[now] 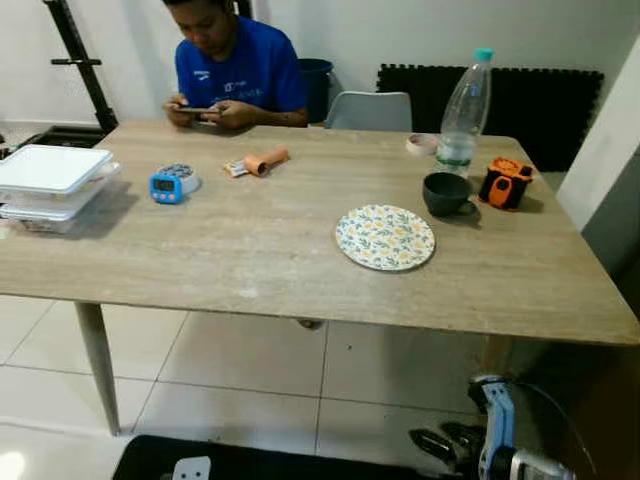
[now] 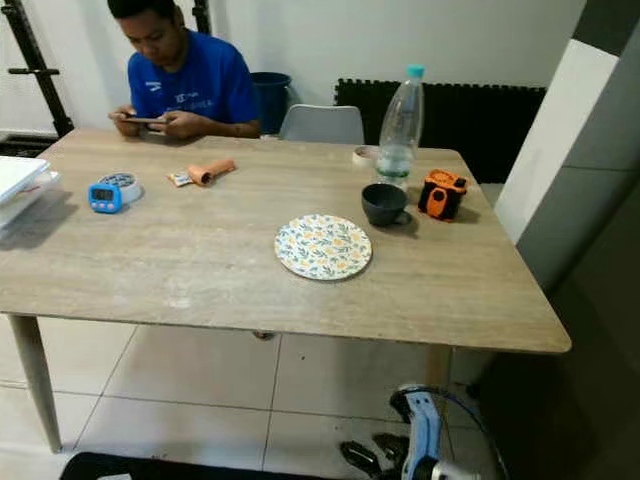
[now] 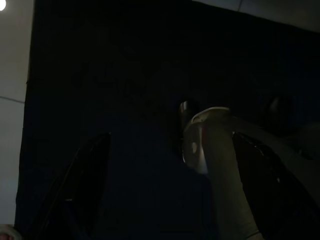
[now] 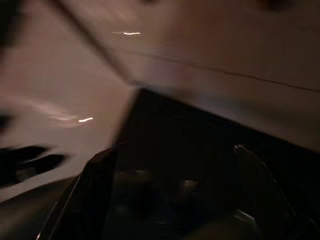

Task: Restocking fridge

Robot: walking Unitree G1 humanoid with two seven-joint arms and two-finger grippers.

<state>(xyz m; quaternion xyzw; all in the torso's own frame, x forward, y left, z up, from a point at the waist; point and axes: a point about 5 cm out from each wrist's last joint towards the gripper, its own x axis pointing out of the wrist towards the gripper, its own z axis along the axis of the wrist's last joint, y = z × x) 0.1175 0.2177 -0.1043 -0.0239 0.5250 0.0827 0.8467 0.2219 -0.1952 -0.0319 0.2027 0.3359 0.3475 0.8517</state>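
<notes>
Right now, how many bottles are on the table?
1. The clear water bottle with a teal cap stands upright near the table's far right side, just behind the dark cup.

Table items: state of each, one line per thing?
water bottle: upright, capped, mostly empty
dark cup: upright, beside the bottle
patterned plate: flat, nothing on it
blue timer: standing, display facing the robot
white containers: stacked, lids on
right gripper: low, below the table edge
</notes>
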